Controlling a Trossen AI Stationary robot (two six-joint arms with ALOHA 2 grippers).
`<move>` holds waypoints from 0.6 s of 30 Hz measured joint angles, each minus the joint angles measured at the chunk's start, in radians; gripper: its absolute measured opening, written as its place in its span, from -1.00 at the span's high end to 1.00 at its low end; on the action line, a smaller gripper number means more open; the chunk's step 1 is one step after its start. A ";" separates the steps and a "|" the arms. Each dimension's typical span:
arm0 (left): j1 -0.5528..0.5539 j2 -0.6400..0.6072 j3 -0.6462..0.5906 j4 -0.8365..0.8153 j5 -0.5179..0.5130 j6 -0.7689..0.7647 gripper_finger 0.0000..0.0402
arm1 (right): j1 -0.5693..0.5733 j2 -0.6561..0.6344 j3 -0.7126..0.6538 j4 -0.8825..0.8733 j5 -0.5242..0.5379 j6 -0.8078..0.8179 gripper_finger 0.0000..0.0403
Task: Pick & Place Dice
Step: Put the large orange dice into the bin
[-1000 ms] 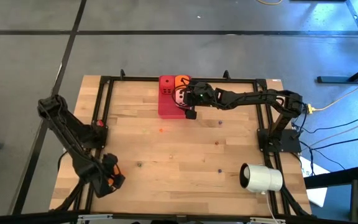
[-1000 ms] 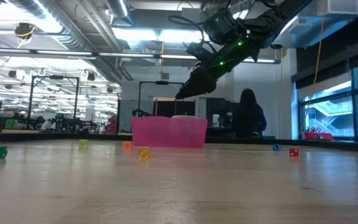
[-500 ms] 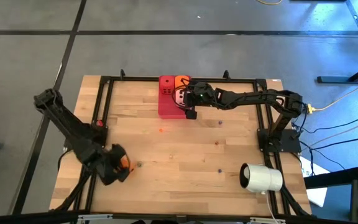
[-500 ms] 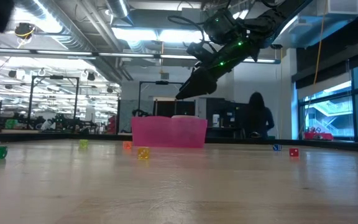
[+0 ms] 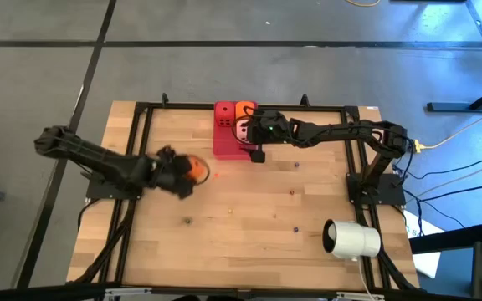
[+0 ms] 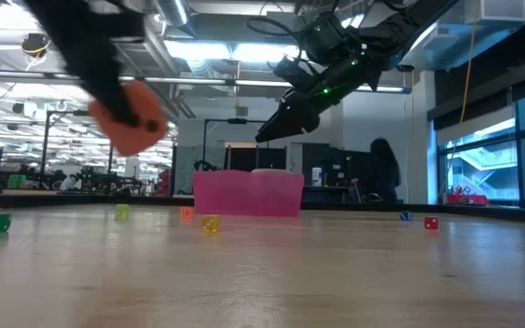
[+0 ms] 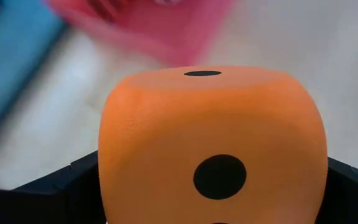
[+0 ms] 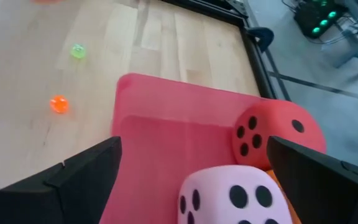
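A: Carrying an orange die [image 5: 195,169] in the left gripper [image 5: 189,171], jaws spread wide and clamped on its sides, above the table [image 5: 249,242] short of the pink tray [image 5: 224,144].

B: Progress?

A: I count three dice at the tray: red die [image 8: 272,135], pale pink die [image 8: 235,194], second orange die [image 5: 245,109]. I'd say one left to place. Right gripper [image 5: 253,138] hangs over the tray, fingers wide apart, holding nothing.

B: Surface, room?

A: Light wood planks, tiny coloured dice [image 6: 210,224] scattered, white cylinder [image 5: 351,239] near the right arm's base. Open workshop behind, a person [image 6: 383,173] far back.
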 joint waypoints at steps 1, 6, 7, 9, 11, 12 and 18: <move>0.051 0.002 0.000 0.043 -0.017 0.071 -0.99 | 0.001 0.000 0.000 0.000 -0.001 0.005 -0.99; 0.297 0.028 0.001 0.315 0.218 0.481 -0.99 | 0.001 0.000 0.000 0.007 0.003 0.029 -0.99; 0.340 0.040 0.001 0.371 0.304 0.559 -0.99 | 0.001 0.000 0.000 0.013 0.011 0.029 -0.99; 0.417 0.070 0.001 0.485 0.449 0.682 -0.99 | 0.001 0.000 0.000 0.025 0.064 0.030 -0.99; 0.484 0.107 0.001 0.571 0.524 0.770 -0.99 | 0.001 0.000 0.000 0.039 0.140 0.035 -0.99; 0.514 0.128 0.001 0.610 0.544 0.805 -0.99 | 0.001 0.000 0.000 0.043 0.179 0.040 -0.99; 0.662 0.275 0.001 0.762 0.563 0.950 -0.99 | 0.001 0.000 0.000 0.074 0.302 0.056 -0.99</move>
